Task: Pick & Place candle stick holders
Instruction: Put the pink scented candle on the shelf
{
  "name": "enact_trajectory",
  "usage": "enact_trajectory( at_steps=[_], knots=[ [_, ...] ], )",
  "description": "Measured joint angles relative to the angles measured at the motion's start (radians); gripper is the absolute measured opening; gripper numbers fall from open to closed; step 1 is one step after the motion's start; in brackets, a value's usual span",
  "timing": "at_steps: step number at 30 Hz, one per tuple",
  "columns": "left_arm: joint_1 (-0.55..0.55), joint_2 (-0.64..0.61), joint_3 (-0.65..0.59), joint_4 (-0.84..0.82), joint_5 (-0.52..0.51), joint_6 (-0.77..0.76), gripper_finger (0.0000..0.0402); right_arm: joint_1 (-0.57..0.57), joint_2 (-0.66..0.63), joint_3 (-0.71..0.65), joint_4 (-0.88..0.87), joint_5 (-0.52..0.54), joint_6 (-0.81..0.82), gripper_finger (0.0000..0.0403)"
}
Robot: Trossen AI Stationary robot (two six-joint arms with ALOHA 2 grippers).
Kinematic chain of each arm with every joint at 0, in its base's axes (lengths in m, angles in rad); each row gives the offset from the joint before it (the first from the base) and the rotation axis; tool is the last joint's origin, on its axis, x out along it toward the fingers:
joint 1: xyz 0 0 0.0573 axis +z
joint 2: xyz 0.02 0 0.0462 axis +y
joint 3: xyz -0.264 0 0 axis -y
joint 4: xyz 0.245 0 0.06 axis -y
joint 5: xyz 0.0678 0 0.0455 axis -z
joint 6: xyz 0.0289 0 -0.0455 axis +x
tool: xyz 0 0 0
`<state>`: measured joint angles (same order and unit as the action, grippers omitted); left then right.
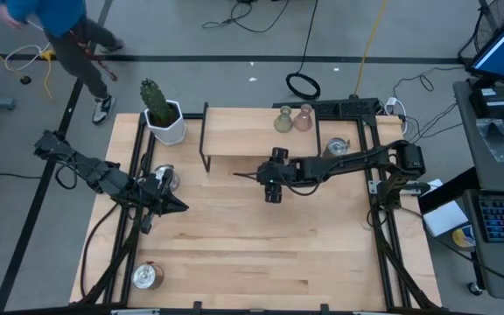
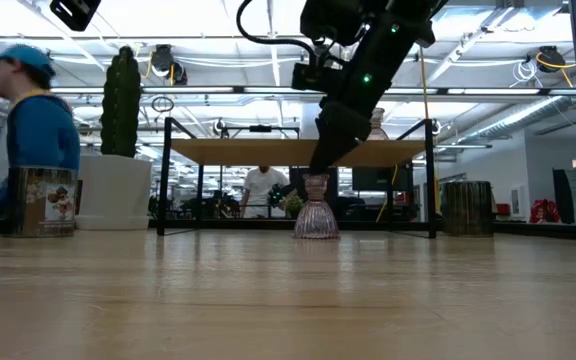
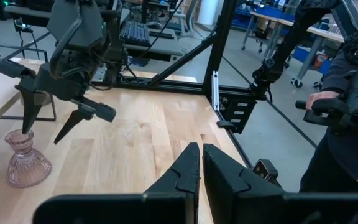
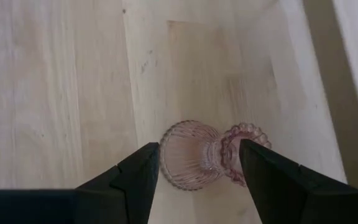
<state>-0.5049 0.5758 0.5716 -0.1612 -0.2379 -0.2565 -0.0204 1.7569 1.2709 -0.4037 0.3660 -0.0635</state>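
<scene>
The right gripper (image 4: 194,165) hangs part open over a pink holder (image 4: 194,154) standing upright on the table (image 1: 261,254) just in front of the shelf (image 1: 243,140), one finger on each side, not clamped. On the shelf stand an olive holder (image 1: 283,122) and a second pink holder (image 1: 304,117). The pot (image 1: 166,125) holds a cactus (image 1: 156,101). Silver cups sit at the left edge (image 1: 164,178), near corner (image 1: 147,276) and right (image 1: 336,147). The left gripper (image 3: 201,163), shut and empty, waits at the left. A printed tin (image 2: 44,200) shows; its writing is unreadable.
</scene>
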Motion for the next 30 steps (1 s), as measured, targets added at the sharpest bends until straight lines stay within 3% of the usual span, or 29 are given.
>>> enact_trajectory(
  at_steps=[20, 30],
  knots=[
    [0.000, 0.000, 0.000, 0.000, 0.000, 0.000, 0.0021, -0.016, 0.043, 0.001, -0.011, -0.003, 0.052, 0.0213],
    [0.000, 0.000, 0.000, 0.000, 0.000, 0.013, 0.0021, -0.019, 0.042, 0.002, -0.016, -0.051, 0.052, 0.0148]
  ],
)
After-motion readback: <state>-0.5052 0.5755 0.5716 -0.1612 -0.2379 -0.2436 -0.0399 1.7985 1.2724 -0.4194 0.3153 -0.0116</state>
